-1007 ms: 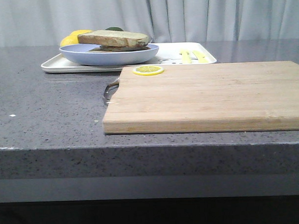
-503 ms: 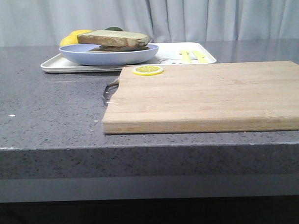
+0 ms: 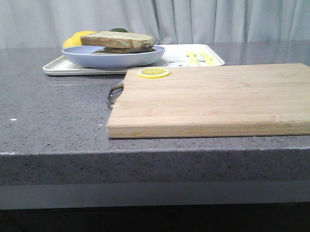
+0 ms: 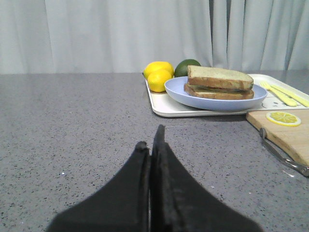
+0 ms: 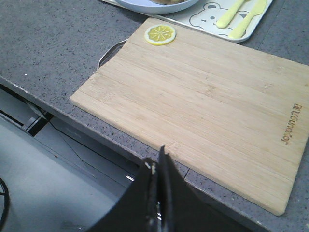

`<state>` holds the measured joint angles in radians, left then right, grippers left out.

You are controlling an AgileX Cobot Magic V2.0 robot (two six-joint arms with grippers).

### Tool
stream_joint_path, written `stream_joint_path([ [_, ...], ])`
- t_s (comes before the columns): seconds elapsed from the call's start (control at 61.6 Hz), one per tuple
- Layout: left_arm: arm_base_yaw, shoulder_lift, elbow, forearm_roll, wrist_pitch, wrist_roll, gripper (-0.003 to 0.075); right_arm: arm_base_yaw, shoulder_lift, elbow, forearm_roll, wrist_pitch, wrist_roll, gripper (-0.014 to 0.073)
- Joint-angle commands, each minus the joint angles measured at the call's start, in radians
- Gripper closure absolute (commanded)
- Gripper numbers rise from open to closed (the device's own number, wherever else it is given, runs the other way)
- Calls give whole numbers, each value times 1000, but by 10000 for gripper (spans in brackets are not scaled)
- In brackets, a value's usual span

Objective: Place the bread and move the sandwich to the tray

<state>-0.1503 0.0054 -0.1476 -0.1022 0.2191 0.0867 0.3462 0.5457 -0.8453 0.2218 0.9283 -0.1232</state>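
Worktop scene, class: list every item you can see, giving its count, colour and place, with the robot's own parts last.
tray: one, white, far side of the grey worktop
plate: one, pale blue, on the tray
bread: one thick slice, tan with brown crust, top of the sandwich
sandwich: one, on the plate
lemons: two, yellow, on the tray behind the plate
green fruit: one, beside the lemons
cutlery: two pieces, yellow, on the tray
cutting board: one, wooden, nearer than the tray
lemon slice: one, yellow, on the board's far corner
left gripper: one, black, shut, empty
right gripper: one, black, shut, empty
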Motion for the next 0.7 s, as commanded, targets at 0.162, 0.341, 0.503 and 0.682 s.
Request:
stream_joint_path([
  [0.162, 32, -32, 135, -25, -319, -3, 741, -5, 3, -24, 14, -74, -6, 663],
  [0.341, 32, -32, 154, -17, -294, -33, 741, -5, 3, -24, 14, -73, -6, 663],
  [0.503, 41, -32, 154, 19, -280, -50, 741, -5, 3, -24, 14, -74, -6, 663],
  [0.682, 55, -32, 154, 117, -248, -156, 741, -5, 3, -24, 14, -74, -6, 663],
])
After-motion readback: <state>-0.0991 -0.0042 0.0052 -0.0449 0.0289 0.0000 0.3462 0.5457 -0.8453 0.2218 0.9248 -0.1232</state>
